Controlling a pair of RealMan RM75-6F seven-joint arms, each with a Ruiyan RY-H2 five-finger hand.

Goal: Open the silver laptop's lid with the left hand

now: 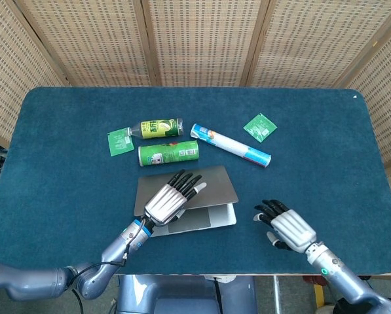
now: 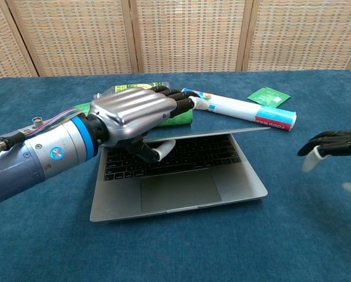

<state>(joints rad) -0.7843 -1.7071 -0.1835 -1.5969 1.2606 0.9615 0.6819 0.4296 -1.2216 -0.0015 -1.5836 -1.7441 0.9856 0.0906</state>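
Left robot hand (image 2: 134,114) raised (right robot hand (image 1: 289,227) half open).

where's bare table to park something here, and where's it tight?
Free: the table's left side, left of the laptop and green sachet; the far strip behind the bottle; the far-right corner beyond the second sachet. Crowded: behind the laptop, where the green can and white tube lie with the left hand lifting the lid; the right hand occupies the near right.

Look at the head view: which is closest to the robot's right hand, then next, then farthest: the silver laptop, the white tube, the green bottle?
From the right hand:
1. Silver laptop, just to its left.
2. White tube, further back.
3. Green bottle, far back-left.
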